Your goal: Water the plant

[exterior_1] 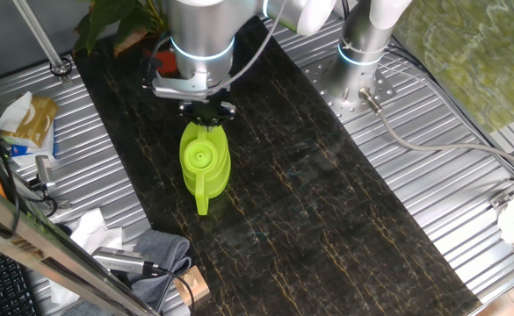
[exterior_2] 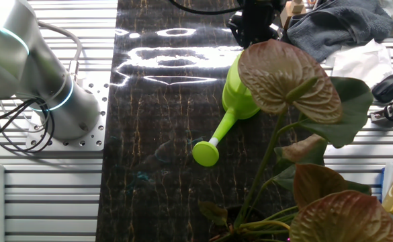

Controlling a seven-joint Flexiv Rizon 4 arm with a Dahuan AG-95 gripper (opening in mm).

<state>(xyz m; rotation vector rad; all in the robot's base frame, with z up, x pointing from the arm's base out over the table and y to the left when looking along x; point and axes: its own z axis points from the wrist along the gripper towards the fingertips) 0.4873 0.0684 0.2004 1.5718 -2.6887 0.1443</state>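
My claw [exterior_1: 206, 111] hangs just above the rear of the lime-green plastic watering can [exterior_1: 205, 167] on the dark marbled counter [exterior_1: 327, 211]; whether its fingers are apart or together I cannot tell. The can looks light, stiff and slick, so I judge its handle the place to grip. The broad-leaved houseplant [exterior_2: 297, 101] in its orange-red pot [exterior_1: 164, 61] stands at the counter's end, its stems thin and fragile.

Watering can [exterior_1: 205, 167]: lime green all over, incl. spout rose. Mat [exterior_1: 309, 193] under it: black w/ thin gold-brown veins, marble-like. Plant [exterior_2: 297, 101]: dark green leaves plus reddish-brown ones, pale green stems. Pot [exterior_1: 163, 61]: orange-red. Arm [exterior_1: 202, 35]: silver-grey w/ glowing blue ring. Table [exterior_1: 467, 211]: ribbed silver metal. Cloth [exterior_2: 337, 23]: dark grey.
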